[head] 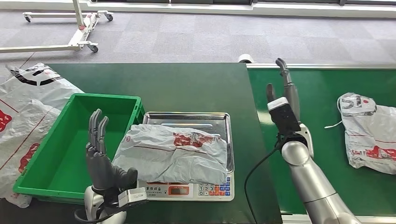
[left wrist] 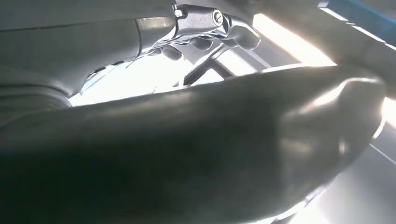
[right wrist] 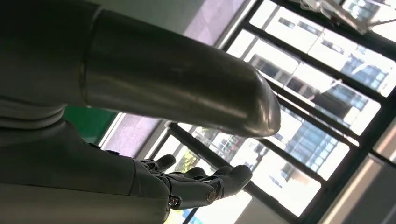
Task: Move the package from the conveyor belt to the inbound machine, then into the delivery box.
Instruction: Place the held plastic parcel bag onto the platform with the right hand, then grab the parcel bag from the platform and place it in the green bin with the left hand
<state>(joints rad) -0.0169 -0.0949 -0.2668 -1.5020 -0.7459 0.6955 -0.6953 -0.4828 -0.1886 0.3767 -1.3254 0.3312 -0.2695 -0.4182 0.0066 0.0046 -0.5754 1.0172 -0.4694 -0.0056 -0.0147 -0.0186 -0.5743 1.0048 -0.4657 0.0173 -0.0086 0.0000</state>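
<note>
A: Where is the package (head: 173, 151)?

B: It lies on the steel tray of the scale (head: 188, 188), near the counter's (head: 187, 84) front edge. Its crumpled left side spills over the tray's left rim, toward the green bin (head: 56, 163) just beside the scale.

A: And the hands?

B: The left hand (head: 100, 161) stands upright over the bin's right front corner, fingers straight and apart, holding nothing, close beside the package's left edge. I cannot tell whether they touch. The right hand (head: 282, 86) is raised over the conveyor belt (head: 322, 93), just past the counter's right edge, fingers stretched out and empty; the right wrist view shows them (right wrist: 205, 182) loosely spread against windows.

A: What room is there around it?

B: The back half of the counter behind the scale and bin is bare green. A second package (head: 369, 133) lies toward the belt's right end, well apart from the right hand. A large plastic bag (head: 28, 112) lies on the counter's left end, against the bin's outer wall.
</note>
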